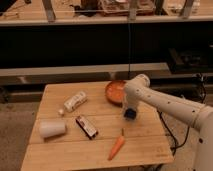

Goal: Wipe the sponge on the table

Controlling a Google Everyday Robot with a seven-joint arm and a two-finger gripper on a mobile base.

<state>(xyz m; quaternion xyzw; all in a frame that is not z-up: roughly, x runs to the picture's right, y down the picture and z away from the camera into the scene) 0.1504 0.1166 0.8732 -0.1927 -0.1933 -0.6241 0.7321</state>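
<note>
Where the white arm (170, 104) reaches in from the right edge of the frame and bends down at its elbow, the gripper (129, 109) hangs just right of the frame's centre, pointing down at the table (65, 155). Directly under it sits the sponge (130, 114), a small dark-blue block touching the gripper's lower end and lying on or just above the planks; whether the gripper is clamped on the block or only set against it cannot be told. Just above and left of the gripper, near the table's far edge, stands the orange bowl (115, 91), partly covered by the arm's elbow. Left of the bowl lies a white packet (75, 101), tilted on a diagonal, with a small pale lump (61, 112) just beside its lower left end. A white cup (52, 129) lies on its side towards the left edge of the table. Between the cup and the sponge lies a dark candy-bar packet (86, 126), also on a diagonal. Below the sponge, near the table's front edge, lies a carrot (116, 146), its stalk end pointing up towards the sponge but well apart from it. Behind the table, across the upper half of the frame, runs a long grey metal shelf (70, 70).
</note>
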